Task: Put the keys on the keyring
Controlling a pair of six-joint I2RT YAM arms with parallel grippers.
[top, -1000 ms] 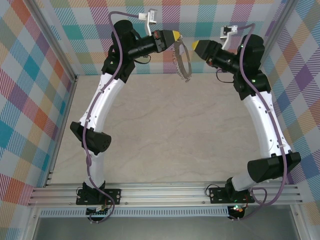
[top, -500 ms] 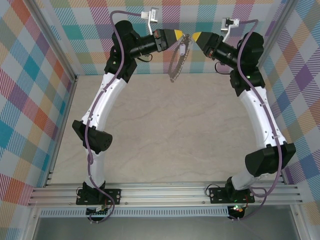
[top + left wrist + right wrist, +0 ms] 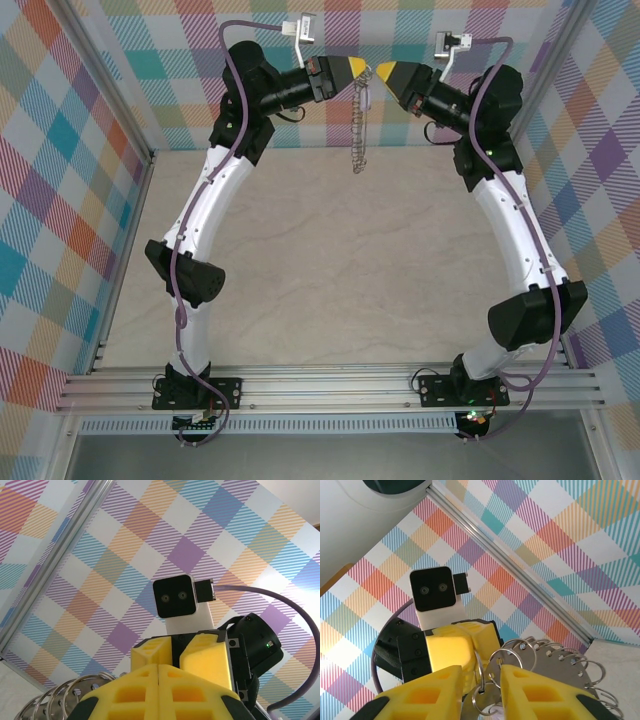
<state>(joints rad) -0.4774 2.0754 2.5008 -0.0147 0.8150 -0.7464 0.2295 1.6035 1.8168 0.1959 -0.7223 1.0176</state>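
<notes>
Both tips now nearly meet high at the far end: your right gripper has closed in on the left gripper, whose shut fingers pinch the keyring, now hanging edge-on. The key hangs from the keyring, below the narrowly parted right fingers. Threading looks done.

surface: table was pale cream, faintly marbled | near edge: aluminium rail ran across it | on rail: left arm base and right arm base sat bolted, well apart | sides: plaid walls enclosed it
</notes>
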